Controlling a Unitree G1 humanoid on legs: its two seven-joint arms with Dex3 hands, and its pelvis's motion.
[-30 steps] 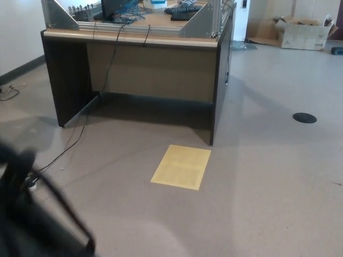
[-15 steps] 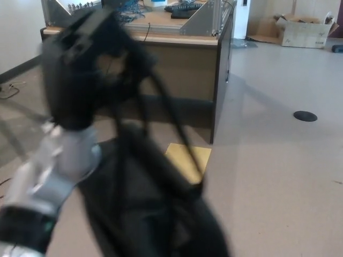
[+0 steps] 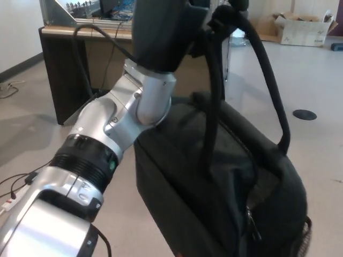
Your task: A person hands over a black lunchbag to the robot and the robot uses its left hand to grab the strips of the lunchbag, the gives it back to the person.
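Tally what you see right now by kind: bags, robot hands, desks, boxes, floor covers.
Black lunchbag: 1
Robot hands: 1, the left hand, holding the bag's straps
Desk: 1
Cardboard box: 1
Round black floor cover: 1
Total: 5

Black lunchbag (image 3: 225, 182) hangs tilted off floor by its straps (image 3: 268, 80), zip closed.

A single head camera is looking forward and down across the floor (image 3: 321, 160) toward a dark counter (image 3: 59, 64) at the upper left. The left arm (image 3: 102, 155) and the black lunchbag (image 3: 225, 203) are sitting very near the lens, filling most of the frame and blocking the middle ground.
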